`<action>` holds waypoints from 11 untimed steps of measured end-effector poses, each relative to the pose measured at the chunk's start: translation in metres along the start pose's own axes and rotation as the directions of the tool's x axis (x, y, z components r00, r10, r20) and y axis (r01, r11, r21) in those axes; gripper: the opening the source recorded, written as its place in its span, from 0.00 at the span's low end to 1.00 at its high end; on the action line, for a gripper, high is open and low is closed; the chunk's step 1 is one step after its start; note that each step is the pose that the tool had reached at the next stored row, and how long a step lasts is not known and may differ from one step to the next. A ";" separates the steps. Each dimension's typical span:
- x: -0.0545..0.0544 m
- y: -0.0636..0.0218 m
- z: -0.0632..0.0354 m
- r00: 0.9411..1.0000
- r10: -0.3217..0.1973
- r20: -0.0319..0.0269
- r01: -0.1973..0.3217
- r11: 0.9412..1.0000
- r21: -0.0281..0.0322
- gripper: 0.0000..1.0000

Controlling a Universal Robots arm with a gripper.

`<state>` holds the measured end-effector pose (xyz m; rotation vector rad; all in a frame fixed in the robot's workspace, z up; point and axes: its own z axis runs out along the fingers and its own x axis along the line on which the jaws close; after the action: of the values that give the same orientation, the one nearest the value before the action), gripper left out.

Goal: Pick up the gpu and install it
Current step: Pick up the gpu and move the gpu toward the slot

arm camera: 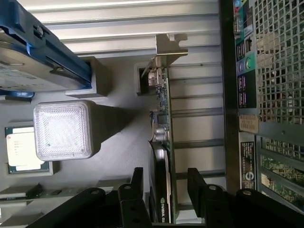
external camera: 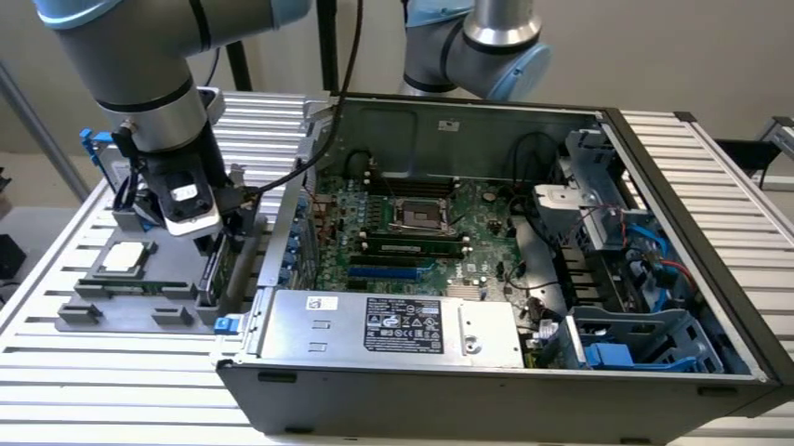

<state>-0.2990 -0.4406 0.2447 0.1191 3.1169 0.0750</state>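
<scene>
One relation decides this entry: the gpu (arm camera: 161, 156) lies directly below the end effector (arm camera: 166, 179). It stands on edge in the grey holder (external camera: 125, 321) on the counter (external camera: 99, 376), just outside the computer case (external camera: 496, 390) on the exterior view's left.

- Wrist view: you see the card edge-on, with the black shroud on one face, the green board on the other, and the silver bracket (arm camera: 169, 47) at the far end.
- Long axis: it runs away from the end effector between the two fingers (arm camera: 137, 187), parallel to the case wall beside it. The fingers therefore face the card's flat sides, not its ends.
- End effector: spread apart and straddling the card. A gap shows on each side, narrower on the shroud side, and you can confirm no contact.
- Judgement: the grasp is not yet made, and the card is seated in the holder, unlifted.
- Neighbours: the hard drive (arm camera: 33, 57) with blue rails and the processor (arm camera: 19, 147) sit on the shroud side, apart from the card and outside the fingers' span.
</scene>
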 end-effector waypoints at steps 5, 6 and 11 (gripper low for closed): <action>0.001 0.0034 0.0047 1.000 0.001 -0.007 -0.001 1.000 0.000 0.50; 0.001 0.0040 0.0048 1.000 0.001 -0.009 -0.001 1.000 0.001 0.50; 0.001 0.0049 0.0054 1.000 0.001 -0.013 -0.001 1.000 0.001 0.50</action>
<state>-0.2993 -0.4354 0.2396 0.1210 3.1298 0.0741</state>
